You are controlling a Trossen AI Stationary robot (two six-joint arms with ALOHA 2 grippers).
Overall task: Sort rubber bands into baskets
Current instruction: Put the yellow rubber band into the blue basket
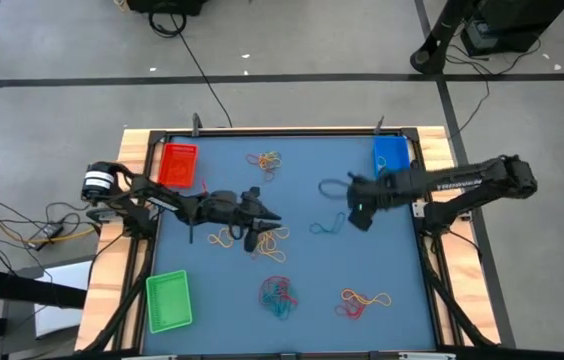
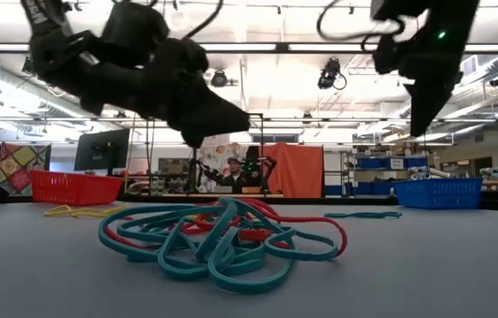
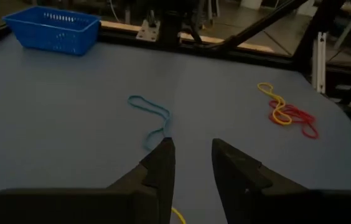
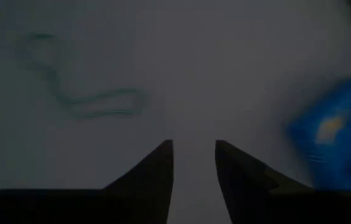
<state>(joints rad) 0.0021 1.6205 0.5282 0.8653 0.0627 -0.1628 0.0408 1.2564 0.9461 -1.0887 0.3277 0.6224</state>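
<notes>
The sorting looks barely begun. From above, the blue basket shows a yellow band inside; the red basket and the green basket (image 1: pixel 169 300) show no bands inside, though thin loops would be hard to make out there. On the blue desk (image 1: pixel 312 300) the bands lie loose: a yellow-and-red cluster (image 1: pixel 264 160) beyond the left pincer, a yellow tangle (image 1: pixel 252 238) right under it, a teal-and-red knot (image 1: pixel 278 293) nearer the front edge, a red-and-yellow group (image 1: pixel 364 300) off towards the right front, and a single teal band (image 1: pixel 328 226) in the middle. Nearly all the work seems left.

The left pincer (image 1: pixel 260 222) hovers over the yellow tangle, its jaws narrowly parted with nothing between them; the single teal band (image 3: pixel 152 118) lies just ahead of its tips, flat on the desk.

The right pincer (image 1: pixel 361 217) hangs beside the blue basket, jaws likewise a narrow gap and empty. The same teal band (image 4: pixel 82 93) lies ahead of it and off to one side, not between the fingers, so either pincer could plausibly go for it.
</notes>
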